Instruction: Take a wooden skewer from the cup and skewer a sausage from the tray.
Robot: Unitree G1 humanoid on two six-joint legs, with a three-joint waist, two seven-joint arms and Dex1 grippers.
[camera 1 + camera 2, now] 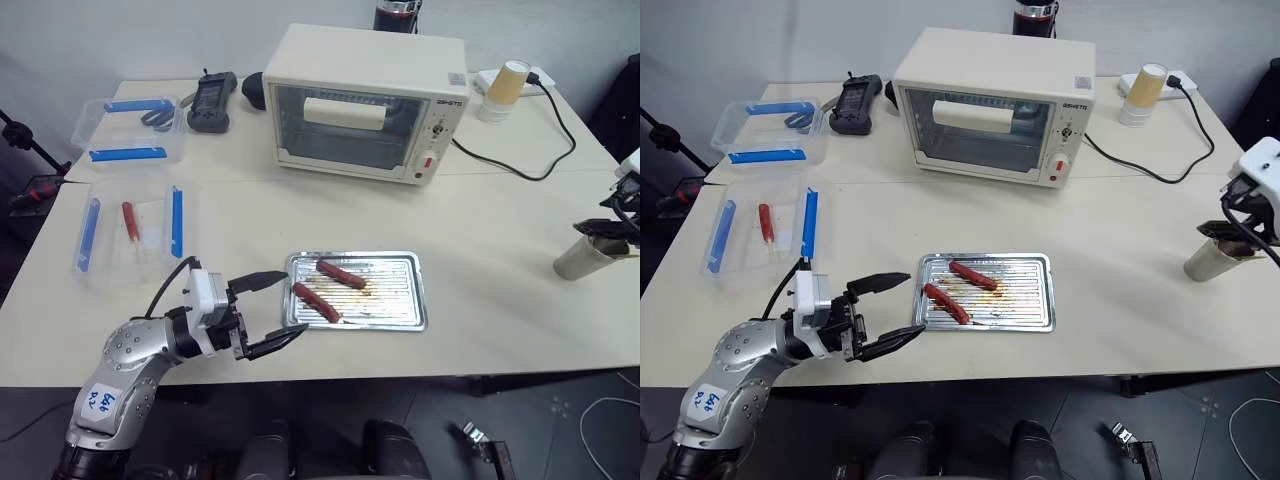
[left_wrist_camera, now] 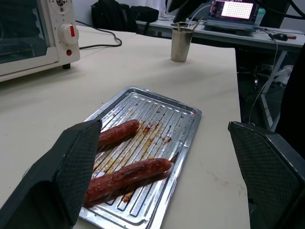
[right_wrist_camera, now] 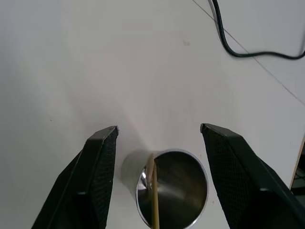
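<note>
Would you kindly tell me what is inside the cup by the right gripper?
Two wooden skewers lean against the rim of the cup, rising from its dark, shiny inside. The cup's bottom cannot be seen. The right gripper hovers open above it.

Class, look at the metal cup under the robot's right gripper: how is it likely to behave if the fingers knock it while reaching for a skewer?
The cup looks light, and only two wooden skewers show inside, so a nudge would probably slide or tip it. Its thin metal wall would likely not dent if lightly squeezed. The right gripper stands open above its rim, so a centred descent seems safest.
</note>
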